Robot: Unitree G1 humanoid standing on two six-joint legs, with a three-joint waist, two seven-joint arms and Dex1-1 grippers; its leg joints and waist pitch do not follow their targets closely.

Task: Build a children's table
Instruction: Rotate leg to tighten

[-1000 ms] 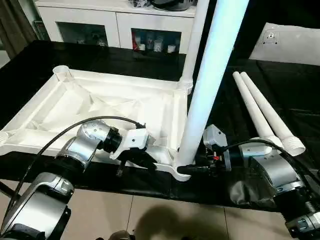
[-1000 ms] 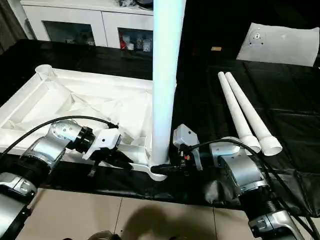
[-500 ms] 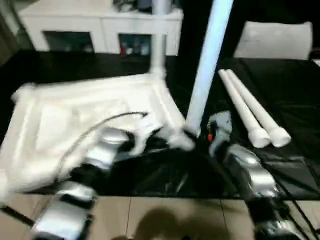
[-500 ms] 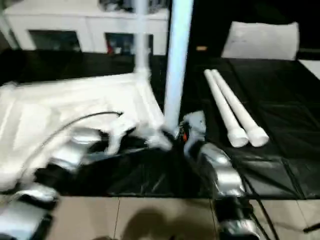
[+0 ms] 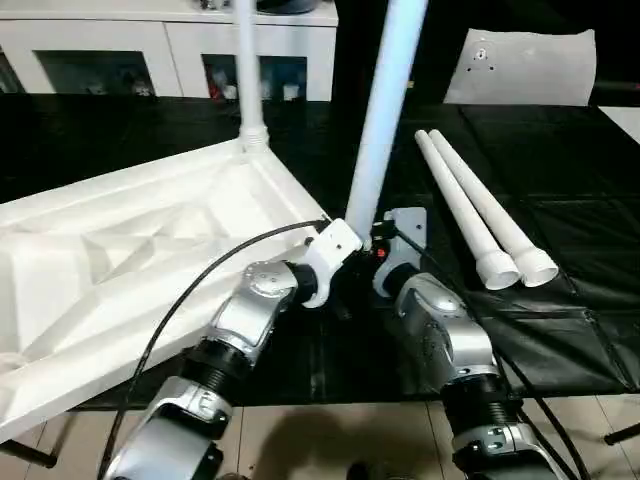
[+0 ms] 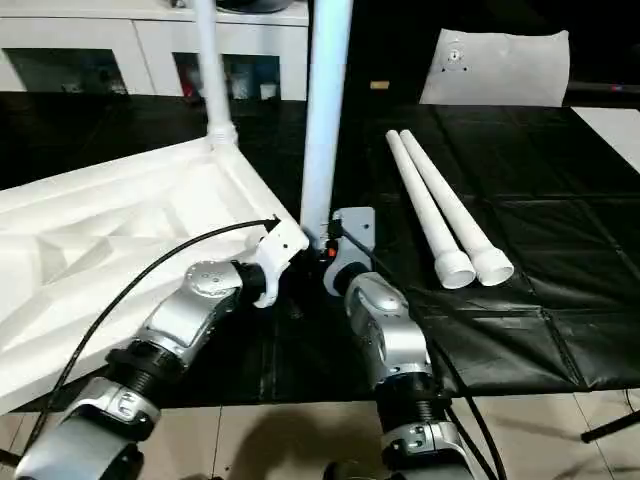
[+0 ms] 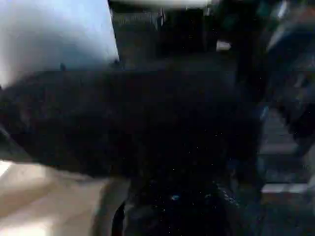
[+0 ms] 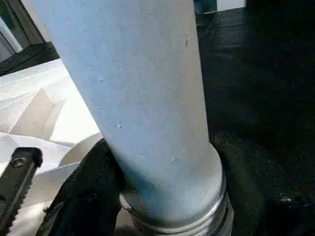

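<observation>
Standing white legs (image 5: 385,110), ribbed tabletop (image 5: 130,250)

The tabletop (image 5: 120,250) and tube legs (image 5: 470,205) look smooth matt white plastic, the forearms (image 5: 445,335) brushed silver metal, over creased black sheeting (image 5: 560,300).

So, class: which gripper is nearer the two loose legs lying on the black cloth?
Right. The right gripper is beside the standing leg, closer to the loose legs; the left gripper sits beyond that leg.

Both silver forearms were angled inward, wrists nearly meeting; the left gripper (image 5: 338,262) was shut, the right gripper (image 8: 93,196) spread partway.
</observation>
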